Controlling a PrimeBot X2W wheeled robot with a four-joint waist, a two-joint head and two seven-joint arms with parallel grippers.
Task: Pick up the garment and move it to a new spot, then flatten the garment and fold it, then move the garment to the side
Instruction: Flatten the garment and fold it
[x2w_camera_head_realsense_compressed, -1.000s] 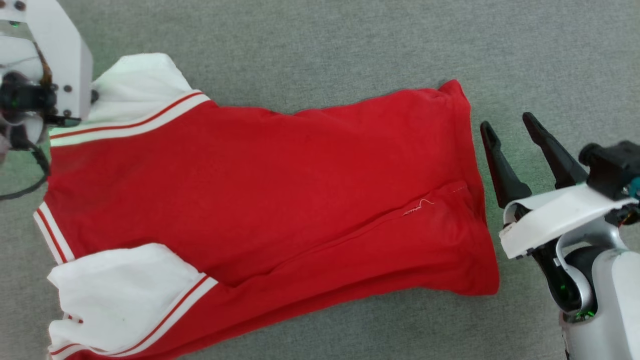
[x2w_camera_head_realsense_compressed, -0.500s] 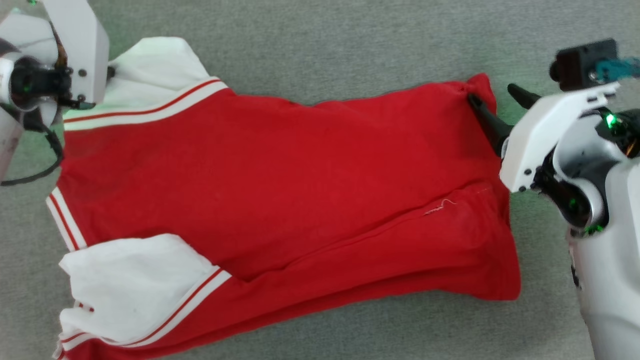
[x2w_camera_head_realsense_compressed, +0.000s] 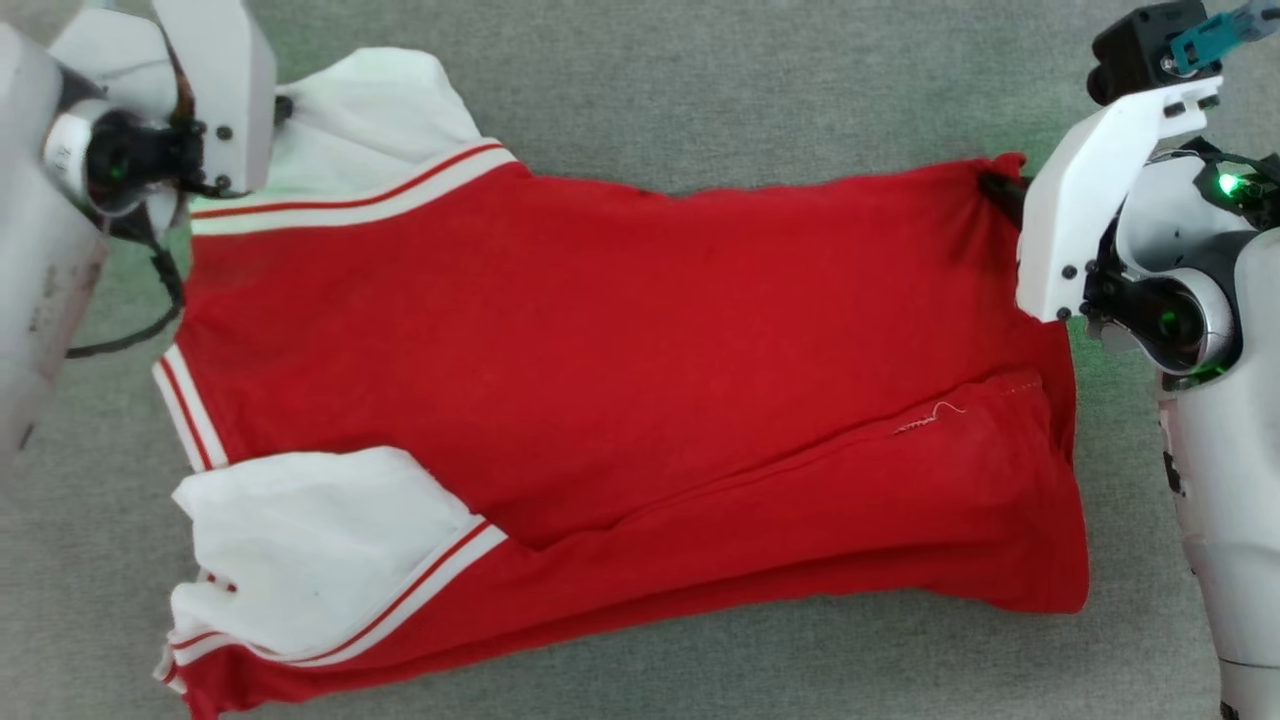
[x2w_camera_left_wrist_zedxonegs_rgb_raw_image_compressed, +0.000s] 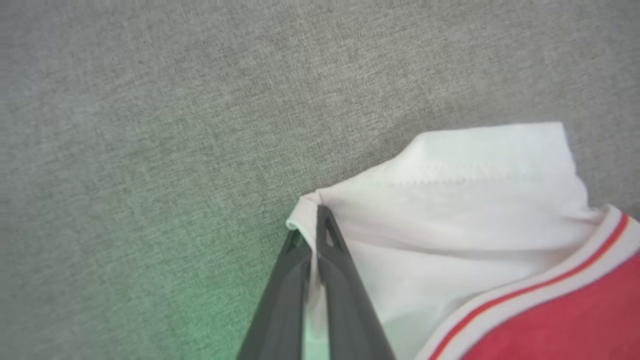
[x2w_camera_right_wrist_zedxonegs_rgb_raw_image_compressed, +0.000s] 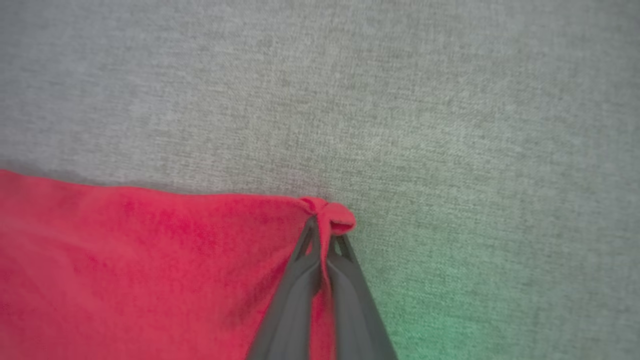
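The garment (x2w_camera_head_realsense_compressed: 600, 350) lies spread on the grey surface, plain red side up, its number hidden. One white sleeve (x2w_camera_head_realsense_compressed: 310, 540) is at the near left, the other white sleeve (x2w_camera_left_wrist_zedxonegs_rgb_raw_image_compressed: 450, 200) at the far left. My left gripper (x2w_camera_left_wrist_zedxonegs_rgb_raw_image_compressed: 314, 225) is shut on the corner of that far sleeve; in the head view its wrist (x2w_camera_head_realsense_compressed: 215, 100) covers the fingers. My right gripper (x2w_camera_right_wrist_zedxonegs_rgb_raw_image_compressed: 322, 230) is shut on the far corner of the red hem (x2w_camera_right_wrist_zedxonegs_rgb_raw_image_compressed: 330, 215), which bunches over the fingertips. In the head view one dark finger (x2w_camera_head_realsense_compressed: 997, 188) touches the hem corner.
Grey woven fabric surface (x2w_camera_head_realsense_compressed: 700, 90) extends on all sides of the garment. My right pale forearm (x2w_camera_head_realsense_compressed: 1220, 450) stands along the right edge beside the hem. A black cable (x2w_camera_head_realsense_compressed: 150, 320) loops under my left wrist. A fold crease runs across the red body (x2w_camera_head_realsense_compressed: 800, 460).
My right gripper, open beside the hem a second ago, has gone to the hem's far corner and shut on it. The whole picture has shifted right, so the head camera has moved.
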